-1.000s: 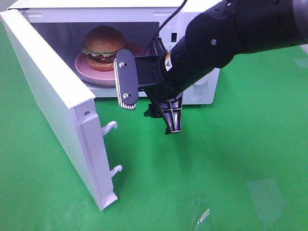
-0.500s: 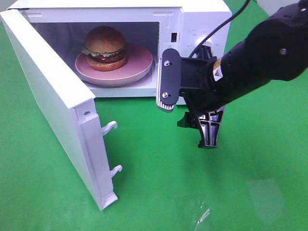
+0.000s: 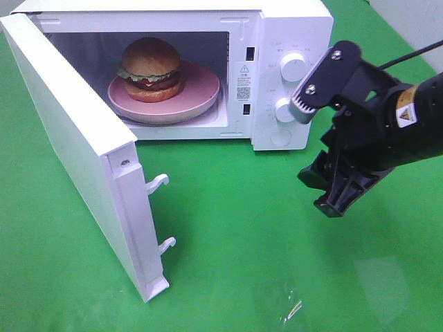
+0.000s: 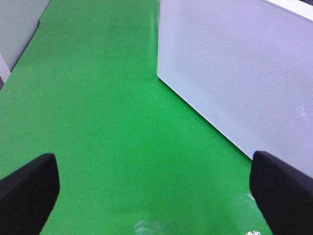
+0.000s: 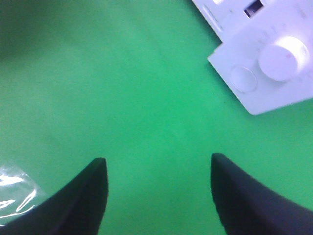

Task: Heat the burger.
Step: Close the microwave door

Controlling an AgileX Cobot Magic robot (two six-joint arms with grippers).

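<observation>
Your burger [image 3: 151,68] sits on the pink plate [image 3: 197,93] inside the microwave [image 3: 291,21], toward the left of the plate and upright, bun on top. The door [image 3: 69,138] stands swung wide open to the left, with its two latch hooks pointing out over the green table [image 3: 228,228].

Your right hand [image 3: 317,157] hangs above the table to the right of the microwave, just in front of the two knobs [image 3: 293,68], touching neither. Its fingers are spread apart and there is nothing between them. The right wrist view confirms it: both dark fingers [image 5: 83,196] frame bare green cloth, with the lower knob and the round button of the panel off to one side.

Your left hand [image 4: 156,196] does not appear in the high view. In its own wrist view its fingers are spread wide, one at each edge, with only table between them and the outer face of the door beyond.

A scrap of clear film [image 3: 291,308] lies on the table near the front edge, well apart from the microwave.
</observation>
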